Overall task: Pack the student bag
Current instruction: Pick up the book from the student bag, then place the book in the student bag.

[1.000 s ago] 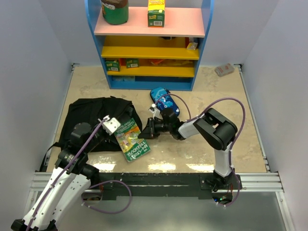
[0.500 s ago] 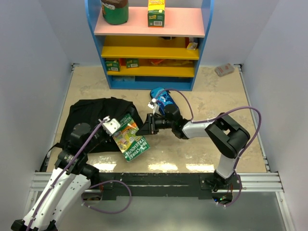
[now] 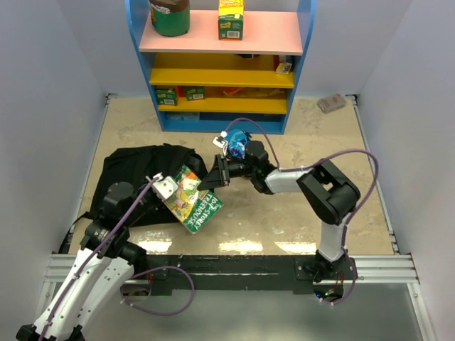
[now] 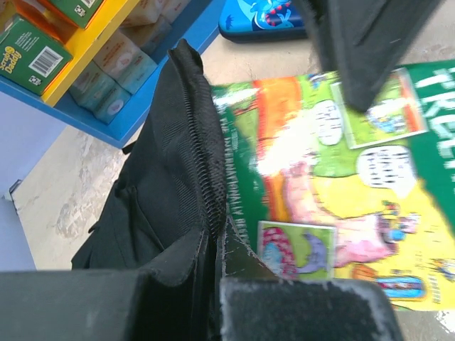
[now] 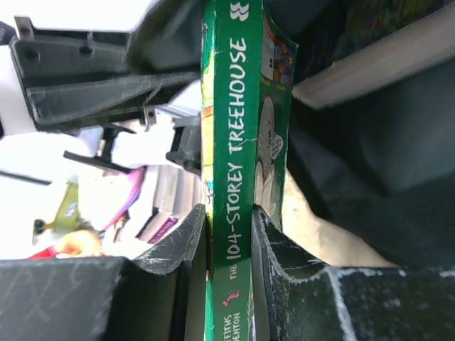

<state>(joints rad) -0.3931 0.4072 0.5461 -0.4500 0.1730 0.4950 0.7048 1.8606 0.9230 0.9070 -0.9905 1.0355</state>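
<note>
Lying at the left, the bag (image 3: pixel 131 170) has its zipper edge pinched in the closed left gripper (image 4: pixel 213 284); the book (image 3: pixel 195 202) leans at its opening, clamped near its spine by the right gripper (image 3: pixel 212 179).

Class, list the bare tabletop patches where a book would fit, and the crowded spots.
Bare: back left, between shelf and student bag; right side, in front of the packet. Crowded: the middle, around green book and pencil case.
</note>
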